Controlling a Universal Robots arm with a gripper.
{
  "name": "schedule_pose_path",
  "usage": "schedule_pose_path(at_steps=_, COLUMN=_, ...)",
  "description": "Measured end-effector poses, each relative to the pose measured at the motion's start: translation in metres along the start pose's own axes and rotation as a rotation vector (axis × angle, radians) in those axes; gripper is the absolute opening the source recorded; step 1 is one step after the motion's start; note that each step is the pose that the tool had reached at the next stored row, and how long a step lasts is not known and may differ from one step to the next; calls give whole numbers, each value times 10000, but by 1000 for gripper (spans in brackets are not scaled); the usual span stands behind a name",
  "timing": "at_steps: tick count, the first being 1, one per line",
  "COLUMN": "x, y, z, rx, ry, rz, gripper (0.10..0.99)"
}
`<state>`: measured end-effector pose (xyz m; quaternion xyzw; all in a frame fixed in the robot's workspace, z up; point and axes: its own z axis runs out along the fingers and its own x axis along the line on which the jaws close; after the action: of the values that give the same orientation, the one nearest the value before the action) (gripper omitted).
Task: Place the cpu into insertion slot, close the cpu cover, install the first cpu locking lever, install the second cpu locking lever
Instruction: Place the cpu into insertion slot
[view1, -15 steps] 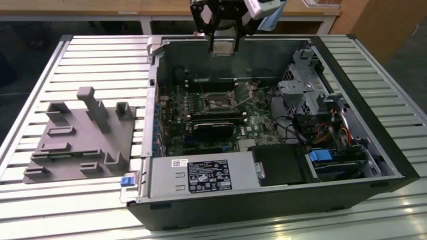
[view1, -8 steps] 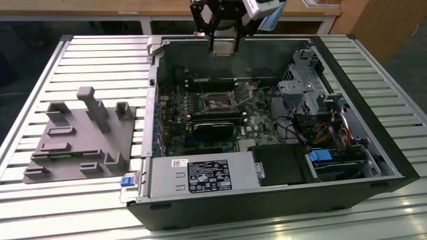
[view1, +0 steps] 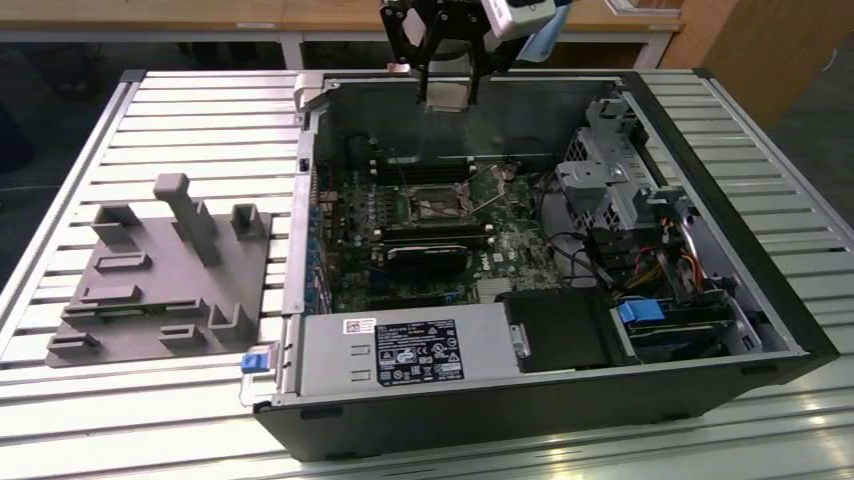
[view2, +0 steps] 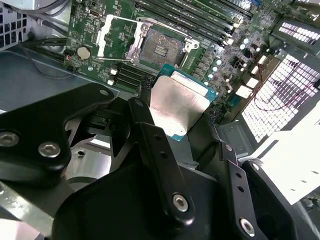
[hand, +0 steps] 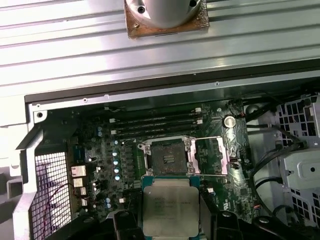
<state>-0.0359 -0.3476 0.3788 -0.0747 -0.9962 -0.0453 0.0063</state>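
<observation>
- Nearest the wrist cameras we find the gripper (view2: 176, 117). Its black fingers (view2: 147, 130) are clamped on two opposite edges of the cpu (hand: 170, 204).
- The chip's dull silver top faces both wrist views, with a thin green border showing round it.
- In the exterior view the arm enters from the top edge of the picture. We see the wrist roughly vertical and the fingers pointing down.
- There the gripper hangs with the chip over the far wall of the open computer case (view1: 534, 420), above the board and touching none of it.
- Past the chip we see the insertion slot (hand: 167, 159) lying bare, its dark centre exposed inside the thin metal rim. The cpu is apart from it, not seated.
- Just beside the slot lies the cpu cover (hand: 210, 156), swung open, and we can see green board through its square window.
- Both sit on the green motherboard (hand: 235, 170). Long dark memory slots (hand: 155, 120) run along the far side of the socket, with a round coin cell (hand: 229, 120) near them.
- Farther out, in the exterior view, a power supply (view1: 400, 352) fills the case's near corner.
- The case rests on a slatted metal table (view1: 200, 120).
- On the exterior view's left of the case, a grey fixture plate (view1: 160, 270) with upright blocks lies on the slats.
</observation>
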Motion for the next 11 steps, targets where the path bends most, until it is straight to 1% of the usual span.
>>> schedule_pose_path(at_steps=11, x=0, y=0, z=2, rx=-13, ry=-63, rz=701, gripper=541)
